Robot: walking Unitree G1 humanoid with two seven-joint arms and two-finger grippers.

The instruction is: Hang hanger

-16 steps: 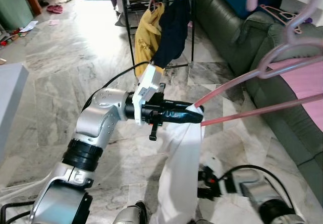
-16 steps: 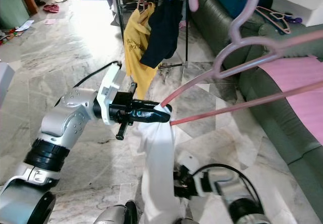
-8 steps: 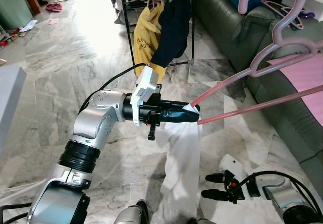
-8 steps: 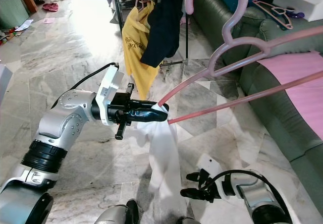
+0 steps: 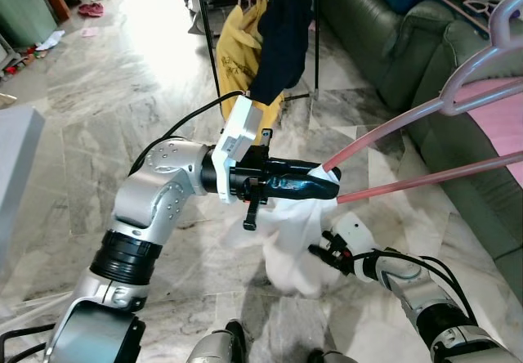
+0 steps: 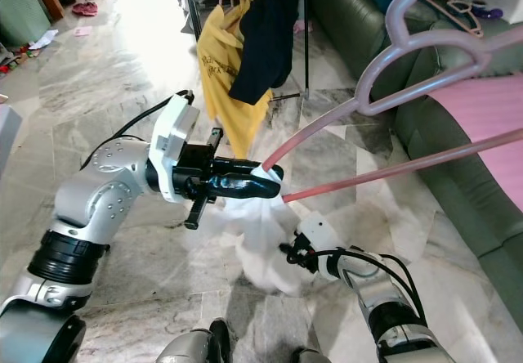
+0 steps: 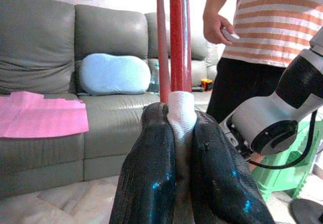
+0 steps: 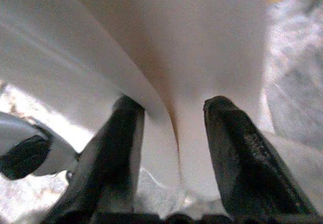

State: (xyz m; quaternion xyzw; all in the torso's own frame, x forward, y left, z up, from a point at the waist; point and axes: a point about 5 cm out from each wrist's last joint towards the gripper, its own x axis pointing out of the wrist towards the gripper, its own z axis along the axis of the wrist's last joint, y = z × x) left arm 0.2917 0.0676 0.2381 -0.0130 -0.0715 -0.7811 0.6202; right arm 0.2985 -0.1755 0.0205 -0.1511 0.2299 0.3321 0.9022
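I'm watching the left gripper [image 5: 327, 188] pinching the white cloth [image 5: 296, 244] together with the end of the pink hanger [image 5: 425, 146] — the hanger is reaching away toward the grey sofa [image 5: 384, 44]. The right gripper [image 8: 174, 133] is spread apart with a fold of cloth between its fingers [image 8: 113, 148], low above the marble floor [image 5: 98, 118].
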